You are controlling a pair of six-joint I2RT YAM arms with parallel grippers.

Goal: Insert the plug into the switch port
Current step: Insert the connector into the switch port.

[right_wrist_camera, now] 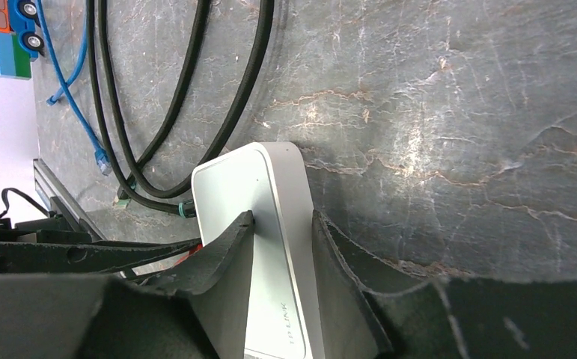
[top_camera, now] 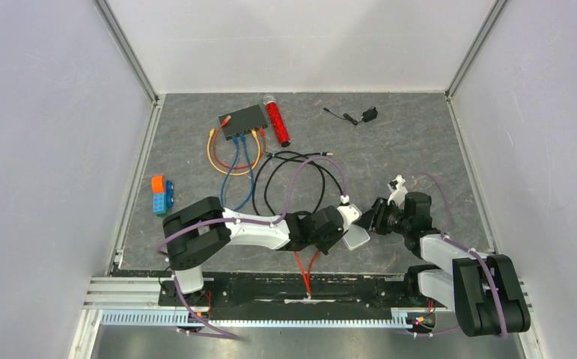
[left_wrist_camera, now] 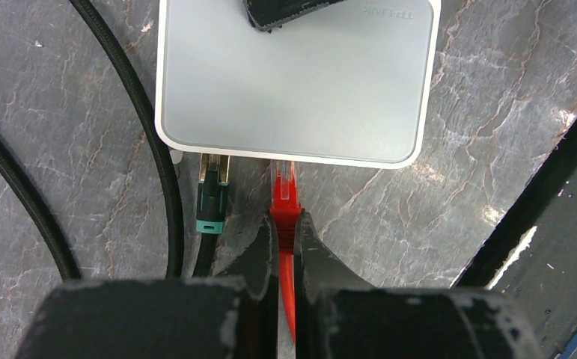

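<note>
My left claw (left_wrist_camera: pixel 285 224) pinches the red plug (left_wrist_camera: pixel 284 187), light but I think fragile, by its boot at the white box (left_wrist_camera: pixel 292 97), which my right claw (right_wrist_camera: pixel 281 224) clamps.

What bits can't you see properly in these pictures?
- Left wrist view: tip of the red plug, hidden by the edge of the white box; plugged in or not, cannot tell.
- Top view: ports of the black switch, too small.
- Top view: small black item far right, too small to name.
- Right wrist view: near end of the white box, cut off by the bottom edge.
</note>
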